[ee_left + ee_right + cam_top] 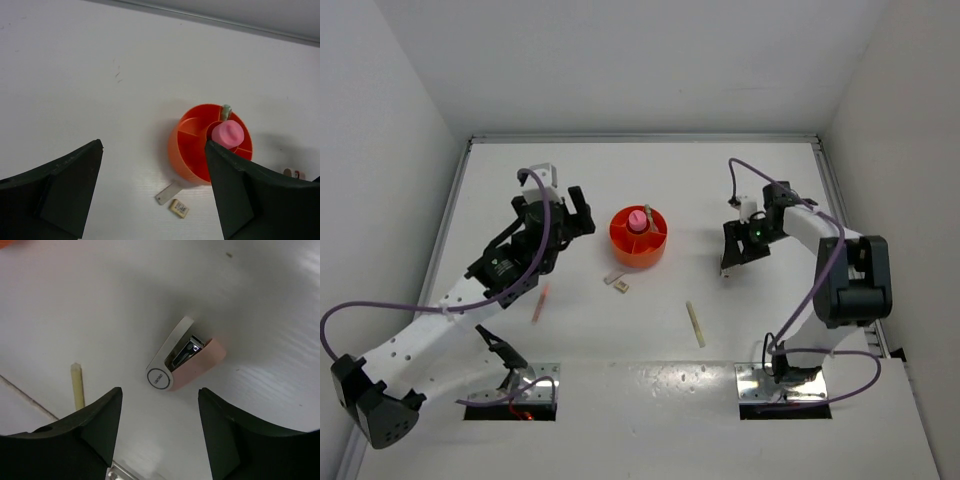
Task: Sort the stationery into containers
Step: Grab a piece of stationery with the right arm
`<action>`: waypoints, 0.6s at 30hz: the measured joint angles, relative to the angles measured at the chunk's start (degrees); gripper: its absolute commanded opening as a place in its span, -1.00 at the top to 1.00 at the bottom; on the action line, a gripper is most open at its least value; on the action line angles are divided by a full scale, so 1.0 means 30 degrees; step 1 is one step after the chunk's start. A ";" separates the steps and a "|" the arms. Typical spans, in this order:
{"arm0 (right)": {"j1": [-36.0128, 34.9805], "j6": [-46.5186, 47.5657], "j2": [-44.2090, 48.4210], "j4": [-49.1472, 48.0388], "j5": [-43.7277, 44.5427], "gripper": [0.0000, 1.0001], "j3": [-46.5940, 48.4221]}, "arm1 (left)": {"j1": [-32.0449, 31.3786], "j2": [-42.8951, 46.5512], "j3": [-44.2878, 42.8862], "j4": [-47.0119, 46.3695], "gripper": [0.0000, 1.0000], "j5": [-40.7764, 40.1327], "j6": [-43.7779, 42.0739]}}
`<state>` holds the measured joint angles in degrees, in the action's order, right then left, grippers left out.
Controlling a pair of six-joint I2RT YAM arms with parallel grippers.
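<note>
The round orange organiser (638, 254) stands mid-table with a pink cylinder (637, 219) in its central well and a mint green stick (226, 111) leaning in a back compartment. My left gripper (570, 215) hangs open and empty just left of the organiser (181, 150). A flat pale grey tab and a small beige block (616, 282) lie in front of it; the block (179, 208) shows a printed label. A pink mini stapler (187, 357) lies on the table under my right gripper (160, 390), which is open just short of it. A pale yellow stick (695, 323) and a thin pink-orange pen (539, 303) lie nearer the bases.
White walls close the table at the back and both sides. The left arm's purple cable (380, 310) loops over the near-left area. Metal base plates (775, 385) sit at the near edge.
</note>
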<state>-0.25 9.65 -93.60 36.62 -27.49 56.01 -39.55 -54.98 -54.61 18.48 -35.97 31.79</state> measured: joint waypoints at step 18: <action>-0.0896 -0.4248 -0.2543 -0.1173 0.1035 -0.37 0.0015 | 0.1727 0.0692 0.1049 0.0510 -0.78 0.2295 0.0146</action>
<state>-2.94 -3.09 -101.23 33.10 -24.38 56.05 -34.37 -52.90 -51.46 20.01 -29.08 32.23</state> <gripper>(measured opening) 0.688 0.888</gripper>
